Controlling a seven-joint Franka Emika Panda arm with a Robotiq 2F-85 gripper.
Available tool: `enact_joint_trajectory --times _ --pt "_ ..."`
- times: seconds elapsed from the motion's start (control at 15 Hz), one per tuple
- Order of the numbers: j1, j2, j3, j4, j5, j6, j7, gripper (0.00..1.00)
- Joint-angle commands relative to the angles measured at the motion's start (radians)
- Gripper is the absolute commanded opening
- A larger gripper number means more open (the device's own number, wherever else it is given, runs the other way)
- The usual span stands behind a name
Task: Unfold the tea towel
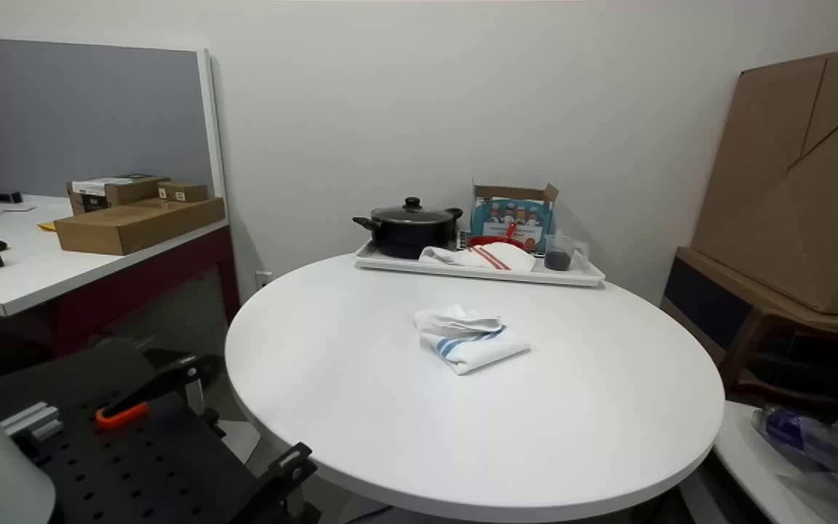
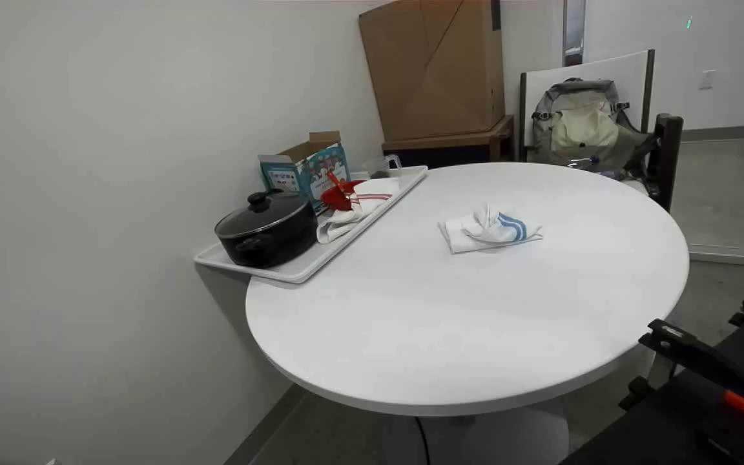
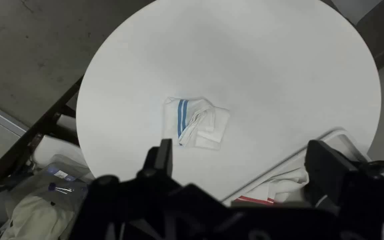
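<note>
A bunched towel (image 1: 471, 346) and a pincer (image 3: 238, 150) spread wide

I'm looking at a round white surface (image 1: 550, 437), and the towel rests on it, near the middle. It is folded over on itself, a crumpled part heaped on a flatter one, with a pair of blue stripes running across. The pincer shows in the wrist view, where its fingers (image 3: 163, 158) stand far apart, released; the towel shows beyond them, untouched.

Over by the wall (image 1: 390, 109), well apart from the towel, sits a white tray (image 1: 572, 279), one end of it poking out past the surface's edge. It carries a lidded black pot (image 1: 412, 234), a rumpled cloth (image 1: 517, 256) with red stripes, a box (image 1: 512, 215) with its flaps up and a bright blue front, and a clear cup (image 1: 559, 255). A red piece (image 2: 338, 201) lies next to the cloth; I can't make out quite what it is. Farther off, in an exterior view, a backpack (image 2: 582, 126) sits near a large carton (image 2: 436, 71).
</note>
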Motion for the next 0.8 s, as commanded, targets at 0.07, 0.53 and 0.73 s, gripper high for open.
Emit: enact_joint_trajectory --times 0.07,0.53,0.73 --pt "-0.008 0.023 0.002 0.003 -0.010 0.017 -0.008 1.00" --pt "-0.018 0.220 -0.017 -0.024 -0.041 0.270 -0.075 1.00" --pt "-0.043 0.351 -0.033 -0.024 -0.086 0.402 -0.100 1.00"
